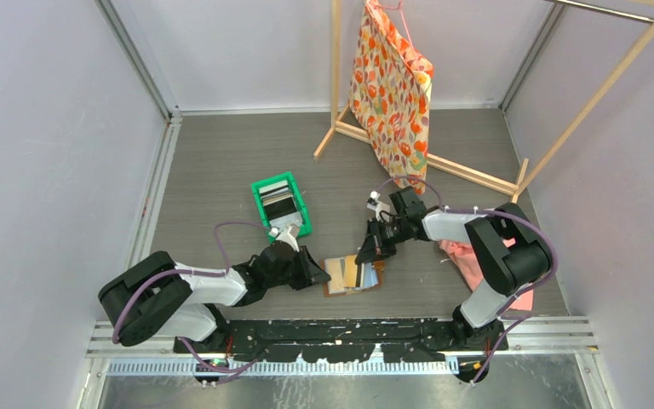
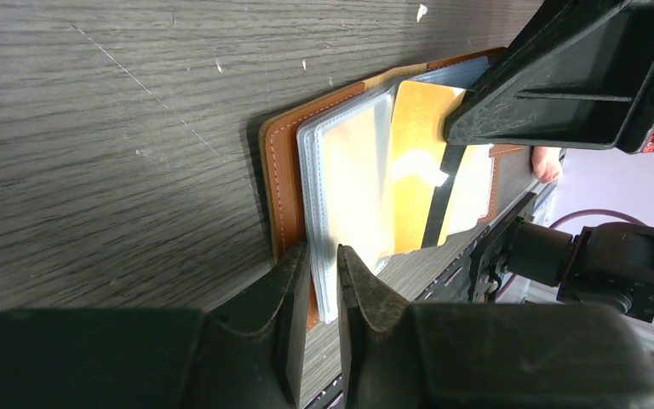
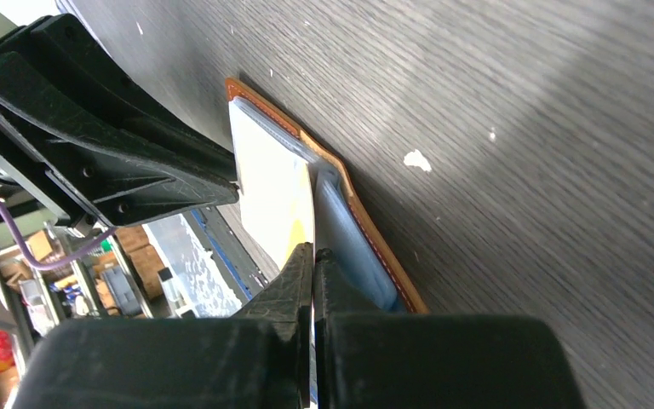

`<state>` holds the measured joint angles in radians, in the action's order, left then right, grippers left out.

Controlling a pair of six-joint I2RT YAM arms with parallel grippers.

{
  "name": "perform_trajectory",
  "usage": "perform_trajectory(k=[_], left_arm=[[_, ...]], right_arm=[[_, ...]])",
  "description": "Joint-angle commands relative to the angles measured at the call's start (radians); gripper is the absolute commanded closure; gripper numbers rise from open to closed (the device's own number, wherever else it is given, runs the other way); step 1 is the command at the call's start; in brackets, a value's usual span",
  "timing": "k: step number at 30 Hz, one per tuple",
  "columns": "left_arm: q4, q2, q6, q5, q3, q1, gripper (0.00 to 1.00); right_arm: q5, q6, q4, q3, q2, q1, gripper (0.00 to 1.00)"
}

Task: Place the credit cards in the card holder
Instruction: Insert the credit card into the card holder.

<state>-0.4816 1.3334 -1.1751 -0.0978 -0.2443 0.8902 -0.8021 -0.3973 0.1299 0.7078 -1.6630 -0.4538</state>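
Card holder (image 1: 353, 275) open on grey wood-grain table (image 1: 221, 170); lilac walls (image 1: 51, 128)

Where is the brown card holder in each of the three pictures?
Top external: the card holder lies open on the table, low centre.
Left wrist: the card holder fills the middle, with the left fingers part open over its clear sleeve.
Right wrist: the card holder shows as a brown edge slanting down the middle.
Shared landmark: the gold card, held by the right fingers.
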Motion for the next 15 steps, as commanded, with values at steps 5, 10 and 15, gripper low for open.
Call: perform_trajectory(k=[5,10,15], left_arm=[[0.032,-0.004,0.006,0.006,-0.007,0.004,0.8],[0.021,0.006,0.009,-0.002,-0.01,0.004,0.8],[0.009,0.013,0.009,-0.011,-0.013,0.004,0.8]], right_arm=[[0.008,-0.031,-0.061,-0.041,0.009,-0.012,0.99],[0.008,-0.033,-0.068,-0.026,-0.012,-0.033,0.99],[-0.004,-0.072,-0.082,-0.012,-0.058,-0.039,0.99]])
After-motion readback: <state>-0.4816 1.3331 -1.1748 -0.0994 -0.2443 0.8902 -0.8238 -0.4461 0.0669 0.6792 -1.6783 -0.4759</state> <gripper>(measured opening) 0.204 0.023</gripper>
